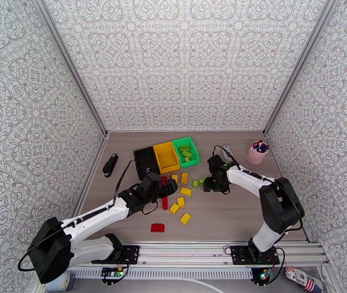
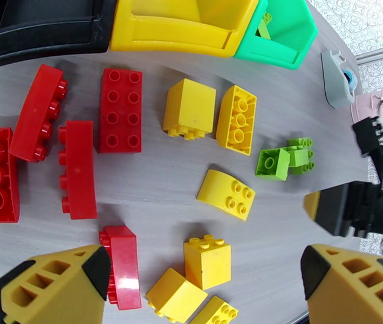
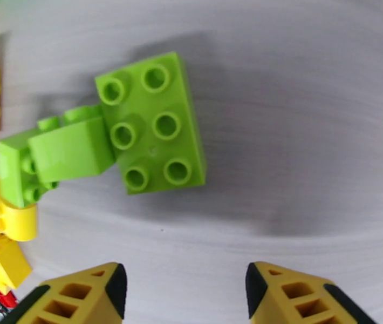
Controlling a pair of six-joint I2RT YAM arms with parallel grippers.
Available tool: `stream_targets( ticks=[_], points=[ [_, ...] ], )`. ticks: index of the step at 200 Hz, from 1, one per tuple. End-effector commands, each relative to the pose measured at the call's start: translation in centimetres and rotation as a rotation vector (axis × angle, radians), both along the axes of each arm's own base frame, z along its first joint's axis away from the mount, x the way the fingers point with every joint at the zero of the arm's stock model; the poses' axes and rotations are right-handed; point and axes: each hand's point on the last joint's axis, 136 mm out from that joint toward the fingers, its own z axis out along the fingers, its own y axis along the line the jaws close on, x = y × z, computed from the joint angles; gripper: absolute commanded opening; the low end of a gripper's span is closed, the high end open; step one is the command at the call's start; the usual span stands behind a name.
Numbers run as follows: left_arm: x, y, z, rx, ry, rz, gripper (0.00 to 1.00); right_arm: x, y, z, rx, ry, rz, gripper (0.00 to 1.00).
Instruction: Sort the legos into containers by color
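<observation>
Near edge first: a lone red brick lies closest to the arm bases, with a yellow brick just beyond it to the right.

Next out, yellow legos and red legos lie scattered loose on the worktop, all outside the bins.

The left hand hangs over that scatter. It is released, fingers spread wide, with nothing between them (the left wrist view looks straight down on bricks lying flat).

The right hand is also released, fingers apart and empty. It sits just short of a green cluster right of the yellow ones. That cluster is a six-stud green brick, studs up, with a smaller green brick touching its left side.

Farther back are three joined bins in an angled row: black bin, yellow bin, green bin. The green bin holds a few green pieces. Can't tell what's in the black one.

At the far right is a pink cup. A black object lies at the left, well apart from the bricks.
</observation>
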Motion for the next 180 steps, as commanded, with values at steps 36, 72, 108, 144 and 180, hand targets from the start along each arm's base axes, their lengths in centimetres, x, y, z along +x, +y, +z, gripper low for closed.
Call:
stream_targets(
  ticks=[36,72,108,144,180],
  points=[
    [0.3,-0.3,0.2,-0.018,-0.016,0.015,0.99,3.4,0.4,-0.4,-0.064,-0.057,0.023,0.64],
    [0.3,-0.3,0.2,-0.017,-0.013,0.016,0.99,5.0,0.9,-0.7,-0.077,-0.064,0.036,0.62],
    [0.2,-0.2,0.2,-0.018,-0.012,0.019,0.99,6.5,1.1,-1.0,-0.055,-0.058,0.019,0.56],
    [0.4,-0.5,0.4,-0.021,-0.014,0.014,0.99,6.9,1.3,-0.5,-0.017,-0.064,0.013,0.44],
    [1.4,-1.1,1.3,-0.025,-0.027,-0.011,0.99,6.8,0.7,0.7,0.016,-0.079,-0.015,0.32]
  ],
)
